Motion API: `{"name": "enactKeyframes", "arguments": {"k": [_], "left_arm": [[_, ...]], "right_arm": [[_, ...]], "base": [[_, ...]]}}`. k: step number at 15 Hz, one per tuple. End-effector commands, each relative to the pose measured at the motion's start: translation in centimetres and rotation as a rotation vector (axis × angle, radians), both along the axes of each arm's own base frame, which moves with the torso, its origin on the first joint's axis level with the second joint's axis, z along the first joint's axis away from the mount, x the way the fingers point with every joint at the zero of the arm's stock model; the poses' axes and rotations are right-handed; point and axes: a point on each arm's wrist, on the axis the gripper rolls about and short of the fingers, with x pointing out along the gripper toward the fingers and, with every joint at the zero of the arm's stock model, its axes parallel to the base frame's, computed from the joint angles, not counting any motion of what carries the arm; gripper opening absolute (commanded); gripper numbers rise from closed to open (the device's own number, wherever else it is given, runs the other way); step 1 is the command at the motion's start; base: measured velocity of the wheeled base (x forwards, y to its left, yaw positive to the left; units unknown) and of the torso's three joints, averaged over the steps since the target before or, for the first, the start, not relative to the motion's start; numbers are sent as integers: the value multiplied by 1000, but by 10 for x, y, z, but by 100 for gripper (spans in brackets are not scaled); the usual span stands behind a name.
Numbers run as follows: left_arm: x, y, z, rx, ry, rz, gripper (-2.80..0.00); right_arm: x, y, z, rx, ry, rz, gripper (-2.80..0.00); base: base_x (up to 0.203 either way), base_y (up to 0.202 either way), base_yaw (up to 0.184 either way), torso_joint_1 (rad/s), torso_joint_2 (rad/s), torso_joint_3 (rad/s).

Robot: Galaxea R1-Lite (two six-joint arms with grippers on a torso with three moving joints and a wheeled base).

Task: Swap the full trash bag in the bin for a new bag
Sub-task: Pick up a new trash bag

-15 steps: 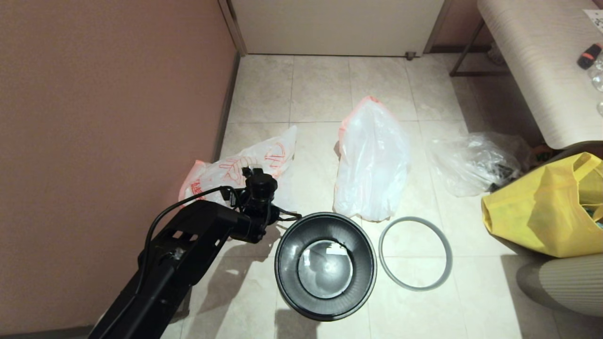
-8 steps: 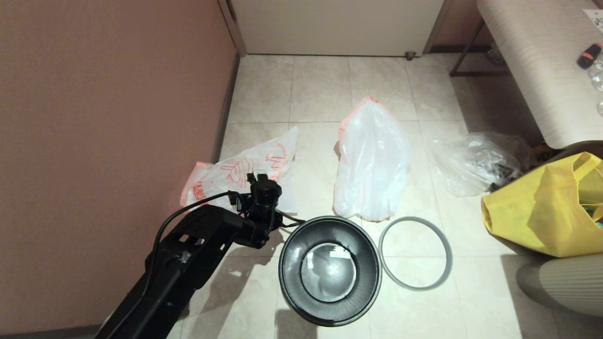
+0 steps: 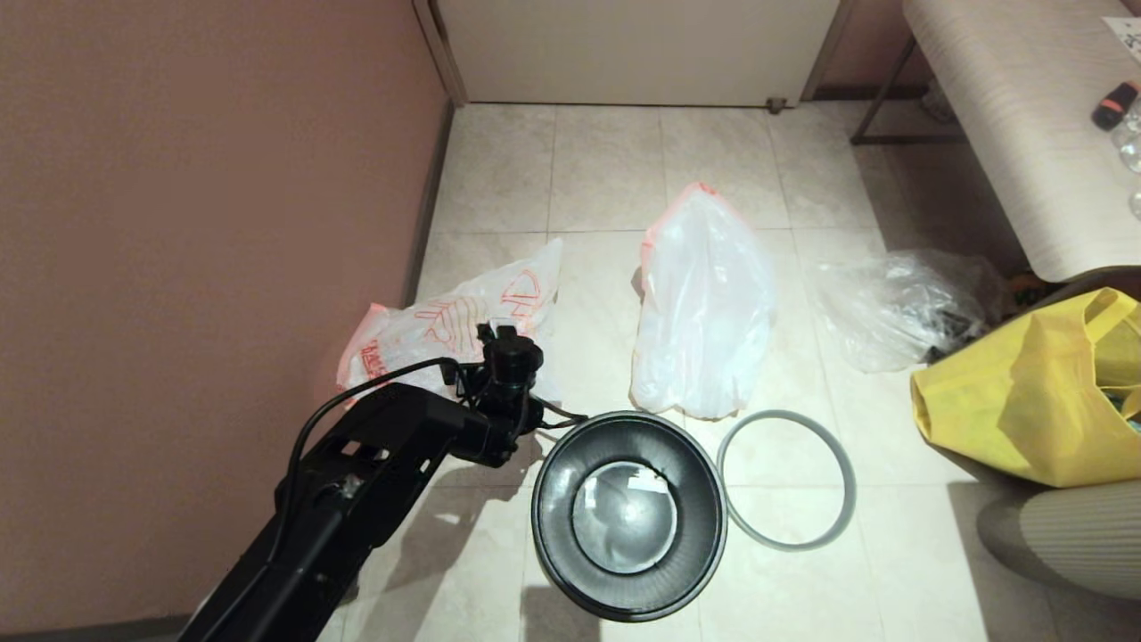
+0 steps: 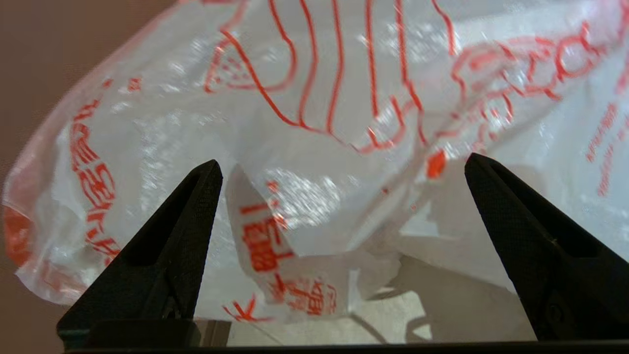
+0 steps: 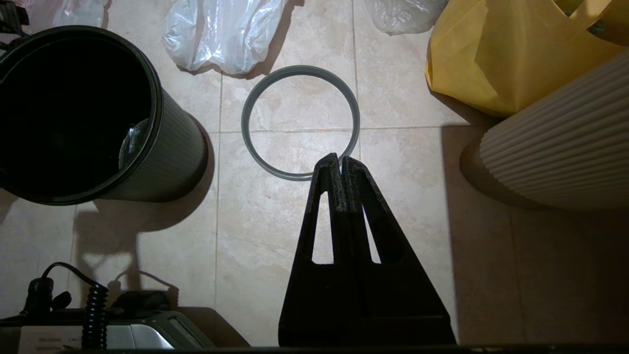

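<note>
Left gripper (image 4: 339, 167): hovering spread wide over the new bag (image 4: 344, 98).
Right gripper (image 5: 340, 162): idling above the floor, fingers pressed together.
Bin (image 3: 629, 515): standing beside the new bag.
Full bag (image 3: 704, 303): lying behind the bin.

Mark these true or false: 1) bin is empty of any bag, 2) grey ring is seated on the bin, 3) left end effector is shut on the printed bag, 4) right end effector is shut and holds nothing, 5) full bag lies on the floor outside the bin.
1) The bin has no bag in it. True.
2) The grey ring sits on the bin. False: it lies flat on the floor beside the bin.
3) The left end effector is shut on the new bag. False: it is open, the bag just ahead of its fingers.
4) The right end effector is shut and empty. True.
5) The full trash bag lies on the floor outside the bin. True.
</note>
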Motion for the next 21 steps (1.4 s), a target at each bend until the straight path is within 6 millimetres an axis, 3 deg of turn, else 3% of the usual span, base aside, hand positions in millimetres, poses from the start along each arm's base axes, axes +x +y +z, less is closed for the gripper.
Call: {"name": "enactKeyframes", "arguments": {"k": [1,4,17,18,21], "left_arm": [[1,4,-13,9,22,11,0],[4,15,-27,15,44,27,0],[5,20,-31,22,46,67,0],[5,20,-31,22,46,70,-280],[5,20,-31,23,43,83,-280]], "right_arm": [[0,0,0,0,1,0,-280],[0,0,0,0,1,0,-280],[0,0,0,0,1,0,-280],[0,0,0,0,1,0,-280],[0,0,0,0,1,0,-280]], "base": [[0,0,0,0,0,0],[0,0,0,0,0,0],[0,0,0,0,0,0],[0,0,0,0,0,0],[0,0,0,0,0,0]]}}
